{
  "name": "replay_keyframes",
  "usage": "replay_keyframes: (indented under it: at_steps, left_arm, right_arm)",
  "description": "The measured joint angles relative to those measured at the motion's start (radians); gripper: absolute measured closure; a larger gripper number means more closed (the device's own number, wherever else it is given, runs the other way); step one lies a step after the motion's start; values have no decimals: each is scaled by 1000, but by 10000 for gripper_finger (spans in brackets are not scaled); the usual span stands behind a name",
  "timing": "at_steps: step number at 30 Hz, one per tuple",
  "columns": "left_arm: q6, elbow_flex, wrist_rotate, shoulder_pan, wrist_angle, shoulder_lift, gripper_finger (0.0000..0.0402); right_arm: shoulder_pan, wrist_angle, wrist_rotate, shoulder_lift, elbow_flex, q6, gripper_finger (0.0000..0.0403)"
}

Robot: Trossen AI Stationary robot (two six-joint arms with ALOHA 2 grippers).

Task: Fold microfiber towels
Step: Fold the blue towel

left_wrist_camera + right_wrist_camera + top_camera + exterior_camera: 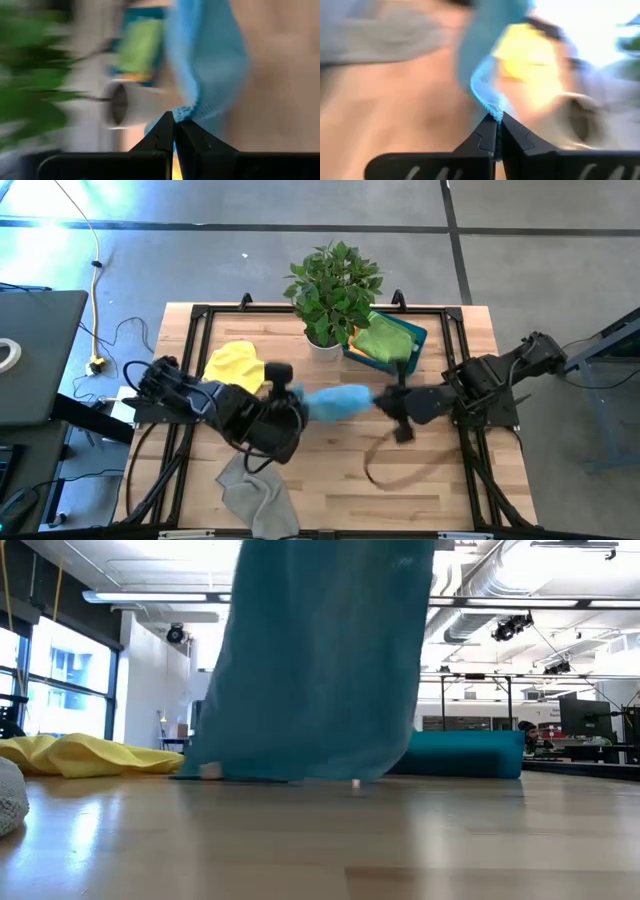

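Observation:
A light blue towel [335, 402] is held up between my two grippers over the middle of the table. My left gripper [290, 393] is shut on its left end and my right gripper [385, 402] is shut on its right end. In the low view the towel [315, 660] hangs as a wide sheet with its lower edge near the tabletop. A yellow towel [234, 364] lies crumpled at the far left. A grey towel [255, 495] lies at the near edge. A green towel [383, 340] lies in the teal bin [415, 338]. My left gripper pinches a bunched corner [182, 112] of the blue towel between its two fingertips. The towel stretches away from the fingers toward the other gripper and hangs down. My right gripper pinches a bunched corner [492, 111] of the blue towel between its two fingertips. The towel runs away from the fingers toward the left gripper and hangs below.
A potted plant [332, 290] stands at the far middle of the table, next to the teal bin. My right arm's dark cable loops over the near right of the wood. Bare wood shows in the near middle.

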Motion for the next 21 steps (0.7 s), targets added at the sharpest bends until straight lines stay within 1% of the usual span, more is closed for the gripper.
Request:
replay_keyframes:
  at_steps: [1, 2, 3, 4, 5, 7, 8, 9, 10, 11, 13, 14, 15, 16, 17, 18, 21]
  left_arm:
    - [21, 0, 47, -5, 0, 0, 401]
    - [61, 0, 45, -8, 0, 0, 401]
    - [98, 0, -9, -8, 0, 0, 401]
    - [120, 0, -112, -2, 0, 1, 401]
    - [128, 0, -242, 6, 0, 1, 401]
    - [112, 0, -496, 24, -1, 0, 401]
    - [87, 0, -591, 30, 0, 0, 401]
    - [61, 0, -629, 33, 0, 0, 401]
    - [41, 0, -611, 30, 0, -1, 401]
    - [25, 3, -537, 21, -1, -1, 401]
    - [4, 17, -274, -1, 1, 0, 401]
    - [4, 21, -139, -11, 5, 0, 401]
    - [19, 22, -29, -19, 10, 0, 401]
    - [42, 22, 33, -27, 12, 0, 401]
    - [66, 21, 40, -31, 14, 2, 401]
    - [80, 21, -4, -33, 14, 3, 401]
    - [66, 21, -266, -19, 8, 0, 401]
  right_arm:
    - [0, 0, -68, 0, 0, -36, 402]
    - [-1, 0, -72, 0, 0, -97, 402]
    - [-3, 2, -17, -2, 0, -162, 402]
    - [-9, 15, 92, -4, 0, -214, 402]
    - [-17, 37, 228, -5, 0, -248, 402]
    - [-39, 78, 488, -4, 0, -242, 402]
    - [-51, 86, 567, -4, 0, -193, 402]
    - [-61, 84, 582, -4, 0, -122, 402]
    - [-66, 75, 517, -6, 1, -42, 402]
    - [-67, 60, 389, -11, 1, 36, 402]
    - [-65, 39, 59, -15, 1, 149, 402]
    - [-64, 38, -95, -16, 1, 180, 402]
    - [-63, 38, -210, -16, 1, 185, 402]
    - [-62, 39, -271, -15, 1, 162, 402]
    - [-63, 41, -278, -15, 1, 126, 402]
    - [-66, 42, -246, -16, 1, 85, 402]
    - [-76, 32, -24, -16, 1, 10, 402]
